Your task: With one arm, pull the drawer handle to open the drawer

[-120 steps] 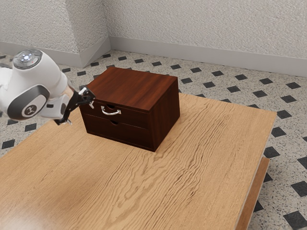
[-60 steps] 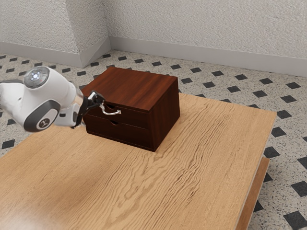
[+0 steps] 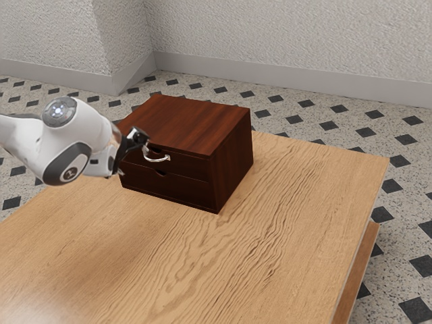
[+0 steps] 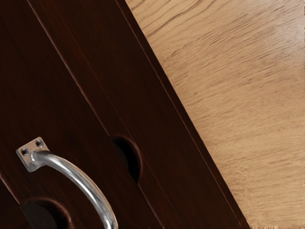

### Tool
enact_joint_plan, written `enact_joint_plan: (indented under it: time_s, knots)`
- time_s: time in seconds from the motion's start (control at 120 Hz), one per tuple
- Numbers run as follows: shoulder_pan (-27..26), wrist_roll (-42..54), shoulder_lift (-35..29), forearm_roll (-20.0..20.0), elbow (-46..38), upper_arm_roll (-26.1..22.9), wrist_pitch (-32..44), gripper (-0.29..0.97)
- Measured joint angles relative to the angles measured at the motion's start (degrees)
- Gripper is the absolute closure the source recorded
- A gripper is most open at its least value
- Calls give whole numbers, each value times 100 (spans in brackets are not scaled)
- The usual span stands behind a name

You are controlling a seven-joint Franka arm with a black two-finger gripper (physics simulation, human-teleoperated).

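1. The tool (image 3: 135, 140) is black and sits right beside the near end of the silver handle (image 3: 156, 156); it is too dark to tell how wide it is open, or if it has hold of anything.
2. The handle is on the top drawer (image 3: 179, 164) of the dark wood box (image 3: 192, 121), just past the tool; the drawer front looks flush with the box, so it looks shut.
3. The handle is thin, round and shiny; if the tool grabs only its end, it may slip off when the pull starts.
4. If the pull goes sideways or upward, the drawer may jam; the whole box may also slide on the counter (image 3: 270, 236), since nothing seems to hold it down.
5. A lower drawer (image 3: 169, 185) sits below the tool, with a small round notch (image 4: 129, 157) at its top; a low tool could bump it.
6. Nothing stands between the tool and the handle; behind the tool are the big white arm (image 3: 64, 145) and bare counter, so there looks to be room to pull back.
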Motion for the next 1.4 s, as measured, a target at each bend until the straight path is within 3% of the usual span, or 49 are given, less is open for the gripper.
enact_joint_plan:
  time_s: [0.242, 0.492, 1.4]
  knots:
    - [198, -16, -349, 5, 164, 22, 98, 0]
    - [-128, -28, -471, 7, 233, 20, 147, 0]
    - [-17, -70, -946, -7, 434, 30, 413, -1]
